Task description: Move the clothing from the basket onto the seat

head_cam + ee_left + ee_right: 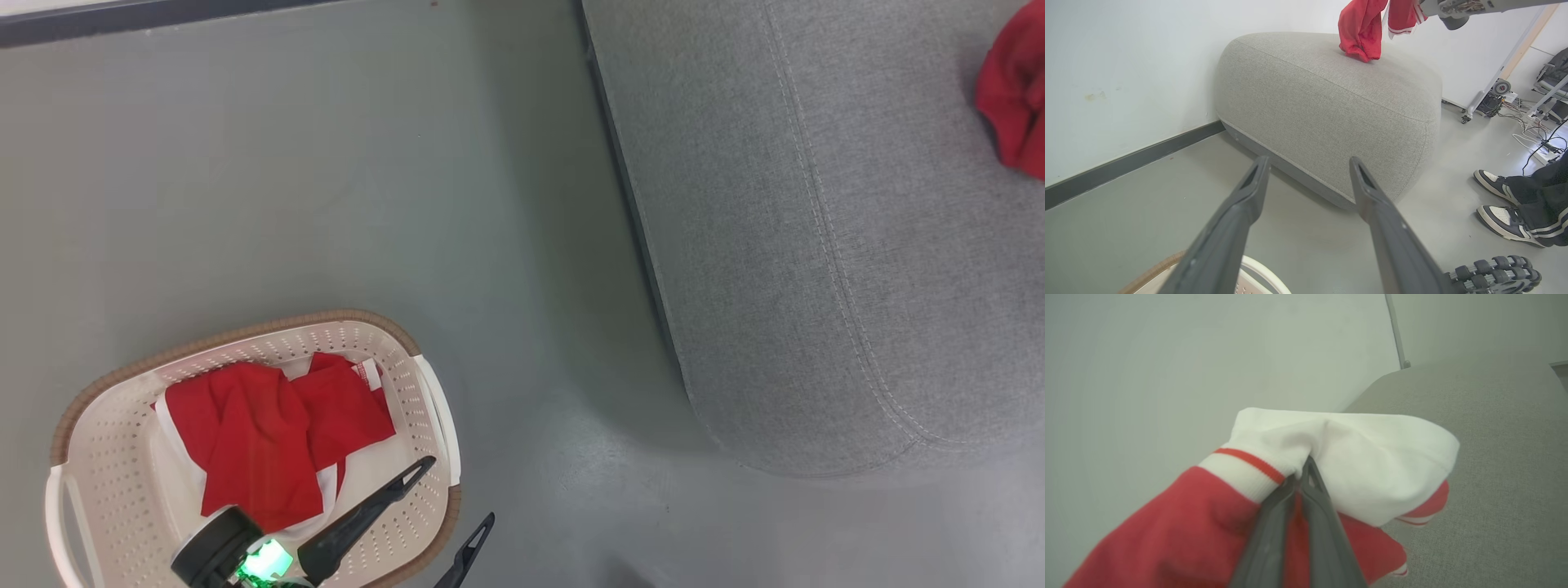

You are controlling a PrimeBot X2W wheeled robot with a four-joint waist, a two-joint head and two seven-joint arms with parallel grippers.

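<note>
Two garments: the first garment (261, 433) in the one basket (106, 457) beside the one seat (816, 245); the second garment (1363, 457) above the seat, clamped by the right gripper (1306, 469); the left gripper (1308, 161) gapes empty.

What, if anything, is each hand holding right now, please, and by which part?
The right hand is shut on a red-and-white garment, pinching its white panel near the striped trim, over the seat. The left hand is open and holds nothing.

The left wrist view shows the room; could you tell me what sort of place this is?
Probably a lab or test room, not a home: the grey seat sits on a plain floor, with a wheeled stand and loose cables nearby.
</note>
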